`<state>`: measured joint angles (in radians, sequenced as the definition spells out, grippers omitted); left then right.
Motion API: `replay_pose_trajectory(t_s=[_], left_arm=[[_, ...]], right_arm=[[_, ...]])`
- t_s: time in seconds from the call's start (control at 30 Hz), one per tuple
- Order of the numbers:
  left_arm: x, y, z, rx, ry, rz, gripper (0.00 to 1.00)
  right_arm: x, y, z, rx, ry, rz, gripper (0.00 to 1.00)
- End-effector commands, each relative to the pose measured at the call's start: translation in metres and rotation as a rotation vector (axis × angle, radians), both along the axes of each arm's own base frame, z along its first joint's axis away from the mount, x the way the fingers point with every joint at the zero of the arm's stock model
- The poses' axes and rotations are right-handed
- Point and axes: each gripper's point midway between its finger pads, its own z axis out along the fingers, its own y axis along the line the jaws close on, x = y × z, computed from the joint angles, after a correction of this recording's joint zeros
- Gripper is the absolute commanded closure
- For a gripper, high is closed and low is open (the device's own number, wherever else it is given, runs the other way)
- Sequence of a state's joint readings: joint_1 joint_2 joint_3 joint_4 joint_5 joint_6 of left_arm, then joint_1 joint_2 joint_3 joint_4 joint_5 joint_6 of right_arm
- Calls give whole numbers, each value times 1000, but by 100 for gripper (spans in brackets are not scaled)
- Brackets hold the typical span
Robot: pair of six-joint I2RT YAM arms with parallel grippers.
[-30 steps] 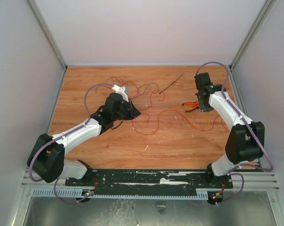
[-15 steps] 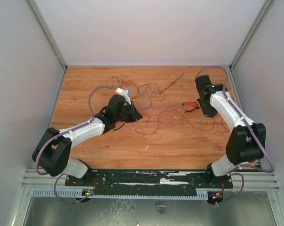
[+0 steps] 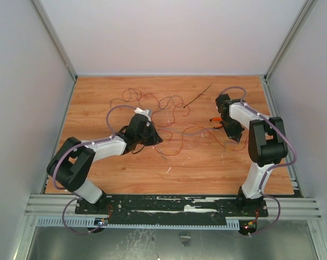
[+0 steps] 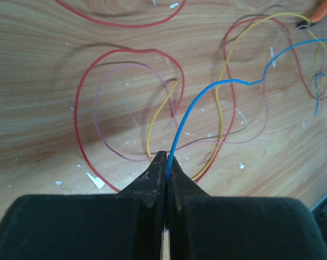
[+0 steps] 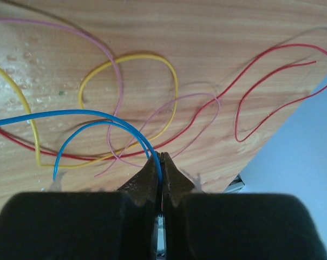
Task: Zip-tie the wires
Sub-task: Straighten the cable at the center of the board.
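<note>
The wires (image 3: 171, 104) lie as a loose tangle of thin red, dark and pale strands across the middle of the wooden table. My left gripper (image 3: 156, 137) is shut on a blue wire (image 4: 205, 93), pinched at the fingertips, as the left wrist view (image 4: 165, 160) shows. My right gripper (image 3: 232, 136) is shut on the blue wire (image 5: 93, 114) too, with two blue runs entering the tips in the right wrist view (image 5: 161, 158). Red, yellow and pink strands loop on the wood under both grippers. The zip tie (image 3: 198, 95) lies straight and black at the back centre, apart from both grippers.
Orange-handled pliers (image 3: 215, 121) lie just left of my right wrist; an orange handle tip shows in the left wrist view (image 4: 322, 7). The table's right edge (image 5: 293, 108) is close to my right gripper. Grey walls enclose the table on three sides.
My right arm has folded up and swung its gripper left and nearer. My left arm has drawn its elbow in; its gripper stays near the table centre. Both stay shut.
</note>
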<state>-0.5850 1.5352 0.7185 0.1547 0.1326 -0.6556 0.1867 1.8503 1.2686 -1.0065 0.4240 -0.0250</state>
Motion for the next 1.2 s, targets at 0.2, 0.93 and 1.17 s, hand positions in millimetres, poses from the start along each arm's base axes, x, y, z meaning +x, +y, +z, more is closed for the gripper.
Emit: replay_pose_trajectory(t_s=[0.2,0.93,1.17], left_arm=[[13,12,-35,103,16,60,95],[20,20,6,132,-65,74,56],[20,16,40,68,-114,60,48]], right_arm=[[17,-5,-9,-25,-39,-10,78],[29,6,36,53,-174,-6,39],[35,24,70,175,-278,13,36]])
